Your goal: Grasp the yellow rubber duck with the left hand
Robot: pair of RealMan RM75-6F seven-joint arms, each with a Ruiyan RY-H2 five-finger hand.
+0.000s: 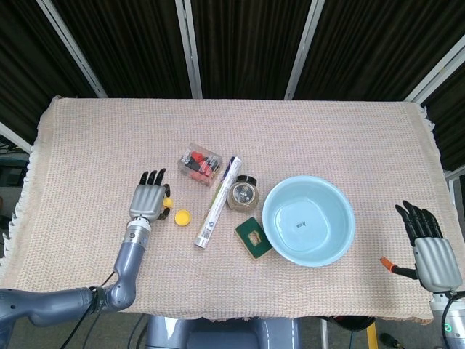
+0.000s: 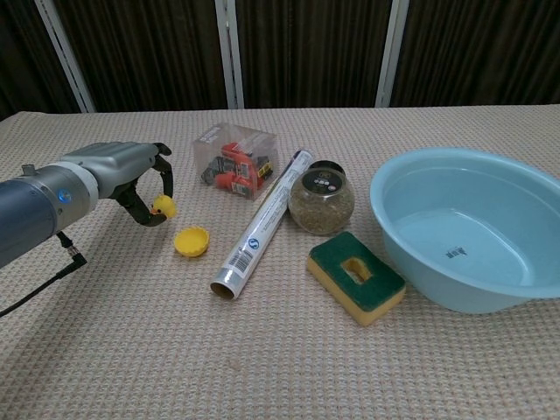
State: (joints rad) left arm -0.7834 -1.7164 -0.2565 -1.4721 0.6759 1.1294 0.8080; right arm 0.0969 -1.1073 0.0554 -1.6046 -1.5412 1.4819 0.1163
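- Your left hand [image 2: 131, 175] has the yellow rubber duck [image 2: 163, 206] pinched between thumb and a curled finger, the other fingers stretched out ahead, clear of it; the grasp looks made, and the duck appears to sit just clear of the tablecloth [image 2: 105, 350], though you cannot be sure it is off the cloth.
- The hand comes in low and palm-down, probably because the duck is small and leaves only a fingertip pinch.
- The duck sits just left of the yellow cap [image 2: 192, 241], near the clear box of red parts [image 2: 236, 162]; the cap is apart from your fingers.
- The chest view shows the pinch from the side: thumb under, finger over, duck between.
- The head view shows that too; there most of the duck [image 1: 168, 203] is in sight between thumb and finger.
- Only the head view shows your right hand [image 1: 429, 247], fingers spread, holding nothing, beyond the blue basin [image 1: 309, 219] at the table's edge.
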